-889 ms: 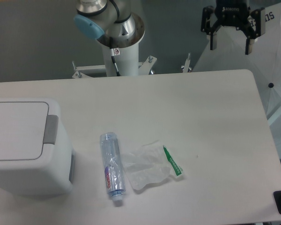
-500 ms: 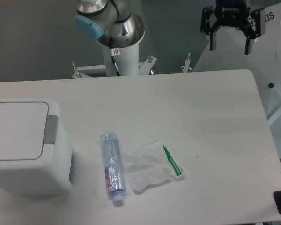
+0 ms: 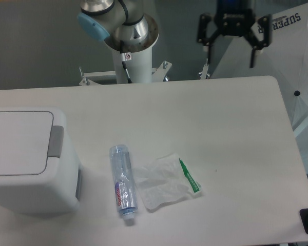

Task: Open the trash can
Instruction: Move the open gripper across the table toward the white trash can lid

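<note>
A white table (image 3: 236, 133) carries the trash can (image 3: 25, 159), a bottle (image 3: 122, 177) and a wrapper (image 3: 161, 182).

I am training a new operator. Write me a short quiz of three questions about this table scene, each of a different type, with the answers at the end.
1. True or false: the lid of the trash can is already open.
2. Multiple choice: where is the gripper? A) pressing the grey push tab B) high above the far edge of the table, touching nothing C) holding the plastic bottle
3. Short answer: what lies directly right of the plastic bottle?

Key
1. False; the lid lies flat and closed.
2. B; the fingers are spread and empty.
3. A crumpled clear wrapper with a green strip on its right side.
</note>
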